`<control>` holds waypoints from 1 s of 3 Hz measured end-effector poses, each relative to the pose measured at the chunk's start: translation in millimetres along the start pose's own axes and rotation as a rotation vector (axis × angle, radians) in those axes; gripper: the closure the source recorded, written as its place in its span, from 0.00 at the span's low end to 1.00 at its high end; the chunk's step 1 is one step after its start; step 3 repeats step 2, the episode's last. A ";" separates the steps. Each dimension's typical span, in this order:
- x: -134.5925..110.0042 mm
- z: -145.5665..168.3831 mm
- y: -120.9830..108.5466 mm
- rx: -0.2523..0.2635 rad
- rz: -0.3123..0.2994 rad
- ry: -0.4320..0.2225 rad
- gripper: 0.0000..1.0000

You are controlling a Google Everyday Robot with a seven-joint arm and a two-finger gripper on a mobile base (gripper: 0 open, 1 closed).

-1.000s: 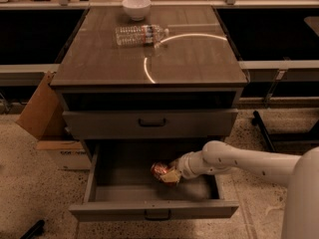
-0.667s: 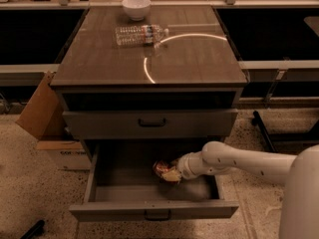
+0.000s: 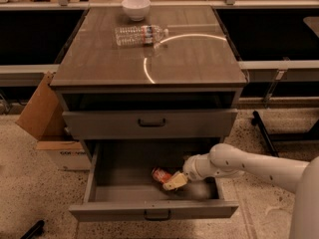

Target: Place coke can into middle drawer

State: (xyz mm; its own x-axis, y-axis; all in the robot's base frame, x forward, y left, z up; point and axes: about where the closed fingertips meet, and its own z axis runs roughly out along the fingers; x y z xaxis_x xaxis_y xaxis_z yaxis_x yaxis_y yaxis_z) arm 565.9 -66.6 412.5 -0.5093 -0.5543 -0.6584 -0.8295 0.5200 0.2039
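the red coke can (image 3: 160, 174) lies in the open middle drawer (image 3: 109, 211), near its front. the gripper (image 3: 173, 182) sits just right of it. i cannot tell if it grips the can. the can's writing is too small to read.

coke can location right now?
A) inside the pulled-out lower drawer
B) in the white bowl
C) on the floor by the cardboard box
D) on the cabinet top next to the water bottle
A: the coke can sits in the tray of the open middle drawer, with the gripper reaching into the drawer right beside it.
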 end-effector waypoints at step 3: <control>21.5 -99.1 11.7 0.049 0.039 -0.132 0.00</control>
